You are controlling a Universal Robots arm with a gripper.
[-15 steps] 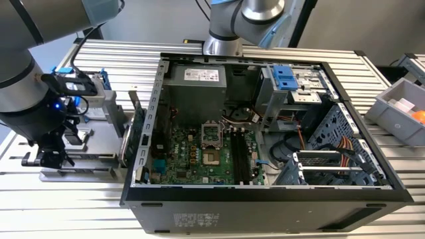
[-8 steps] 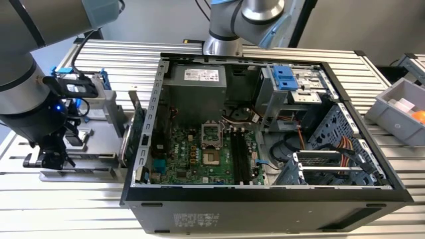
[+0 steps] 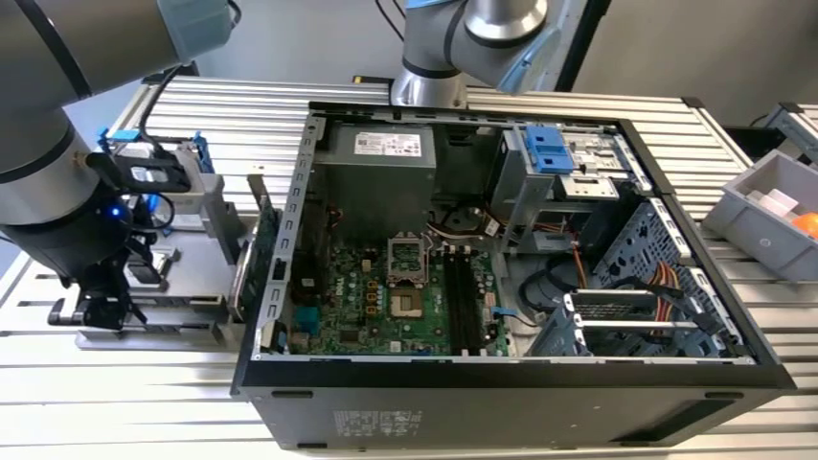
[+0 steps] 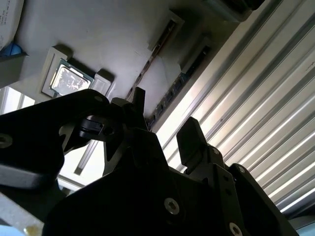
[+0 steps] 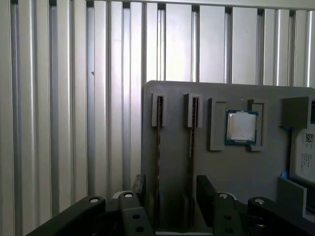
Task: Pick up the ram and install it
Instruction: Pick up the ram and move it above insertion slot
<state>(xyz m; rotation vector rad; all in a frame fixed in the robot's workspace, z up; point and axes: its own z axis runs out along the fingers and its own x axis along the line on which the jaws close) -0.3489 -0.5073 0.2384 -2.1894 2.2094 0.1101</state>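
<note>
So, the pincer (image 5: 173, 188) is seen hanging over a grey holder plate (image 5: 177, 98) that sits on the ribbed metal desk (image 5: 74, 98) — its fingers are spread fairly wide and nothing is gripped between them. The ram (image 5: 158, 142) is stood on edge in a slot of that plate, with a second stick (image 5: 191, 132) slotted just beside it, parallel.

In the first wrist view both sticks are lined up within the gap between the two fingers, and the ram is the one nearer the thinner fingertip (image 5: 140, 183). Contact can't be made out. Much the same is shown in the second wrist view — pincer (image 4: 165, 120) open, ram (image 4: 150, 61) running away from the thin fingertip.

A small square processor chip (image 5: 241, 127) is parked in its own recess past the second stick, and a hard drive (image 5: 301, 157) is seen beyond that.

In the exterior view the arm (image 3: 52, 192) is found at the exterior view's left of the open computer case (image 3: 511, 402), whose motherboard (image 3: 383, 307) is exposed.
</note>
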